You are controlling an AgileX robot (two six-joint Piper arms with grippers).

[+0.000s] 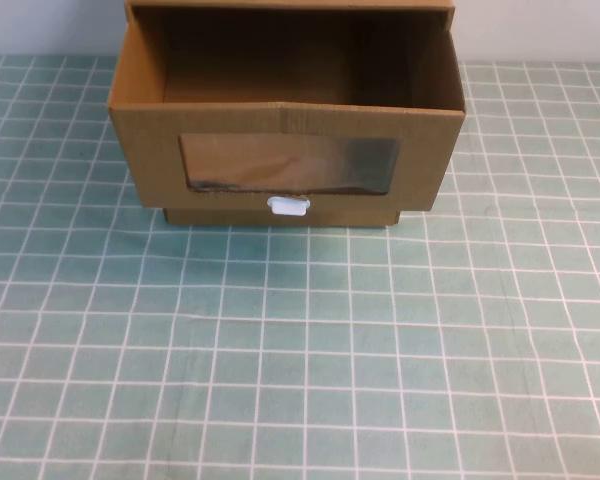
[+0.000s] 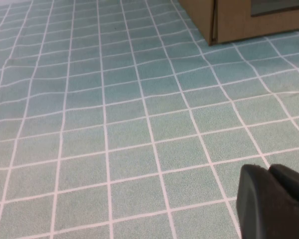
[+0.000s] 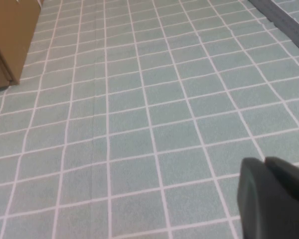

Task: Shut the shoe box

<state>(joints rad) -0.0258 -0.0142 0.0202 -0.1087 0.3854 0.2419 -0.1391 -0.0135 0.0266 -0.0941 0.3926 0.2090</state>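
A: What does the shoe box (image 1: 285,120) look like?

B: Brown corrugated cardboard, drawer type. The drawer is pulled out toward the robot, so from the high view you look straight down into its open, bare inside. Its front has a wide clear window (image 1: 288,163), and a small white pull tab (image 1: 287,206) sits just below that window at the lower edge. Under the drawer front a strip of the outer sleeve shows.

A: Where is it?

B: At the far middle of the green checked tablecloth (image 1: 300,340), with its windowed front facing the robot.

A: And the left gripper (image 2: 272,201)?

B: Only its dark tip shows, in the left wrist view. The two fingers (image 2: 254,199) lie pressed side by side with just a seam between them, so they are closed, and nothing is in them. They hang over bare cloth. The box's lower front corner (image 2: 229,20) lies well ahead of the fingertips and off to one side, not touched.

A: The right gripper (image 3: 273,196)?

B: Much the same. In the right wrist view its dark fingers (image 3: 254,194) are together, closed on nothing, above the cloth. A side wall of the box (image 3: 10,35) stands well ahead of them and across to the opposite side, well apart. Neither gripper appears in the high view.
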